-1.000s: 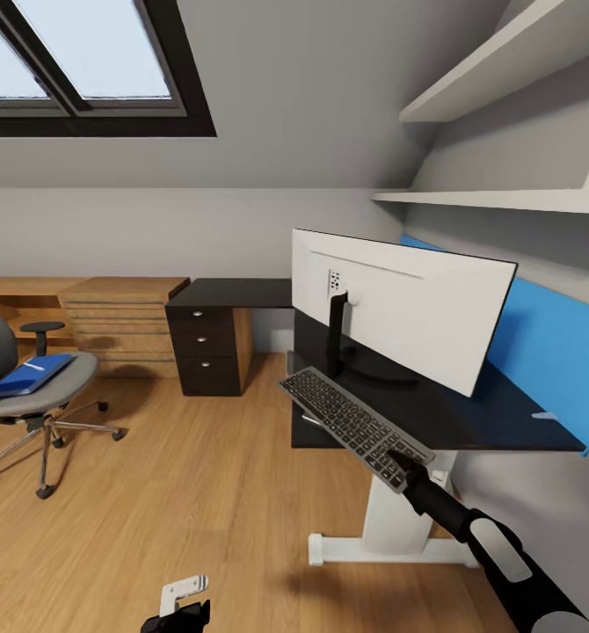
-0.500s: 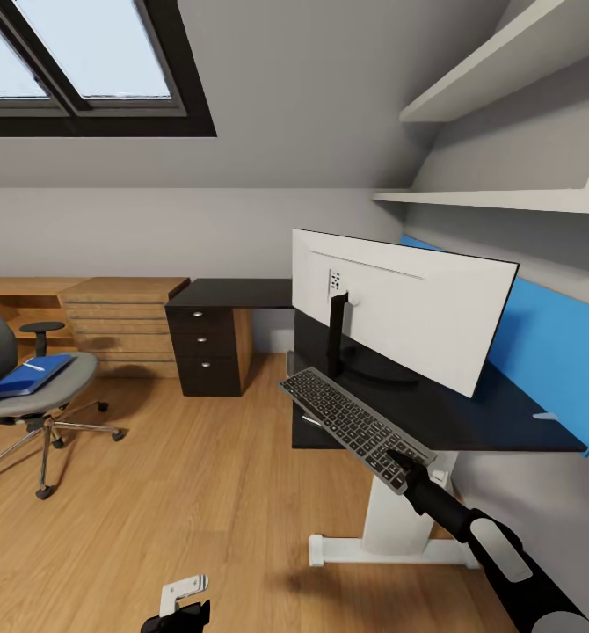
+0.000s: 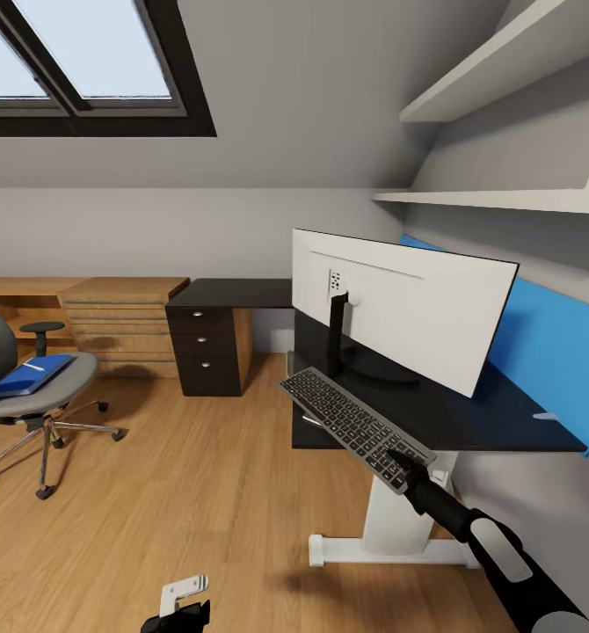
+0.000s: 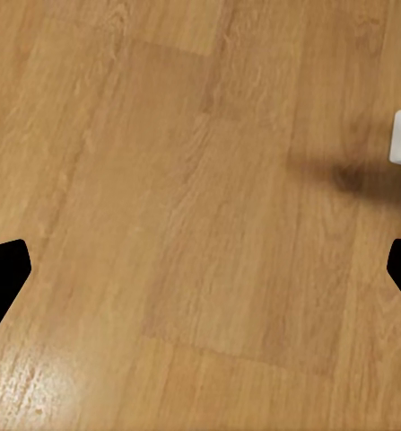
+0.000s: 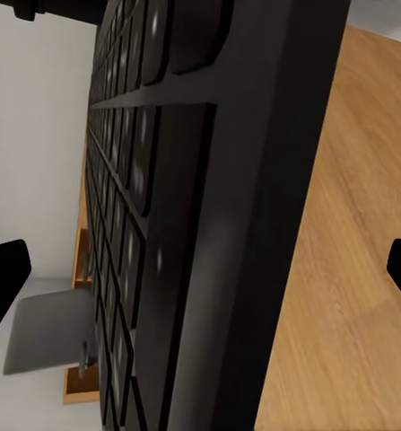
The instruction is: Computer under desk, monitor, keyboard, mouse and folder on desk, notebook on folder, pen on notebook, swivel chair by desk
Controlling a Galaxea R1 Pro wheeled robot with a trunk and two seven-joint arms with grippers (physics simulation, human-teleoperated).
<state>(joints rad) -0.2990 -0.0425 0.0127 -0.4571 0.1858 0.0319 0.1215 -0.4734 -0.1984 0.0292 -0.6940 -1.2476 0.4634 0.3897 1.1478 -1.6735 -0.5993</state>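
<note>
Grey-keyed keyboard (image 3: 356, 425) w/ silvery rim is not gripped, its near end between the right tool's open fingers; far end reaches over the front edge of the black worktop (image 3: 470, 413), near end hangs out past that edge. Right wrist view: keyboard (image 5: 178, 224) fills the centre, fingers spread wide on either side, not touching it. Monitor (image 3: 400, 308) stands on the worktop just behind the keyboard, white back toward the camera, round black base well inside the edge. Blue back panel (image 3: 549, 343) runs along the far side; white pedestal leg (image 3: 396, 519) below.

Left tool (image 3: 182, 600) hangs low over the wood floor (image 3: 198, 492); left wrist view shows its fingers (image 4: 3, 274) spread wide, nothing between.

Swivel chair (image 3: 26, 387) sits well apart at left, blue folder (image 3: 29, 374) flat on its seat. Broad open floor lies btwn chair and worktop. Dark drawer unit (image 3: 208, 347) and light wooden chest (image 3: 119, 325) line the back wall.
</note>
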